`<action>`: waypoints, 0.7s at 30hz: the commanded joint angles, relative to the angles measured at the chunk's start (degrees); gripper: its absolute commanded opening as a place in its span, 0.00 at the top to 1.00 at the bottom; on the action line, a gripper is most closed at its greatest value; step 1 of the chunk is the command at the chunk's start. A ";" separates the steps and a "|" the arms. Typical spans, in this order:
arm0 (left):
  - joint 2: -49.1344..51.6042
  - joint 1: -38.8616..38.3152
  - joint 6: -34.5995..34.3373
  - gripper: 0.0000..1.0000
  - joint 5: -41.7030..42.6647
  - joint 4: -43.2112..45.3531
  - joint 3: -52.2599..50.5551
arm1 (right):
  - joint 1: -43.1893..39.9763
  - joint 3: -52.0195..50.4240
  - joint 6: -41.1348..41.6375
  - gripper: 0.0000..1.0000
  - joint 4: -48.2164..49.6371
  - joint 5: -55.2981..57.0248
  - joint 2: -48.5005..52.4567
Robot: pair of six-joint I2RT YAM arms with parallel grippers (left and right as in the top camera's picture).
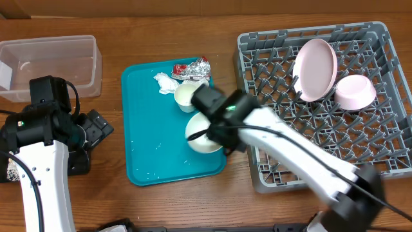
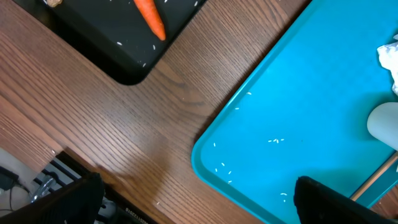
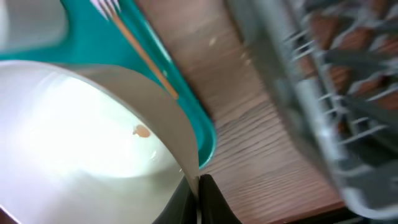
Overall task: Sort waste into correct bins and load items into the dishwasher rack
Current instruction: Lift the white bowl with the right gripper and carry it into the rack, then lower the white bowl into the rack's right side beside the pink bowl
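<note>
**Q:** Where is the bowl, and which arm has it?
**A:** The bowl hangs mouth up above the right side of the teal tray. The right jaws are clenched on its rim.

**Q:** Which way does the coming move run?
**A:** Probably rightward. The rack lies just right of the tray, across a strip of bare worktop. The bowl is round, so it has no long axis to align. The left jaws are released and hang over the worktop left of the tray, so the left arm is the farther 1.

**Q:** What do the containers hold?
**A:**
- **Rack:** 1 plate and 1 second bowl, at its far right.
- **Black tray****:** 1 carrot.
- **Teal tray:** also a cup, napkin, foil wrapper and fork.
- **Clear tub****:** looks empty, apart from perhaps a white scrap at its left edge.
</note>
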 commanded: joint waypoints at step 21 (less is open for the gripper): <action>-0.44 0.31 0.85 0.00 0.28 0.04 0.61 | -44.19 5.22 -6.62 0.96 -9.11 38.99 -25.64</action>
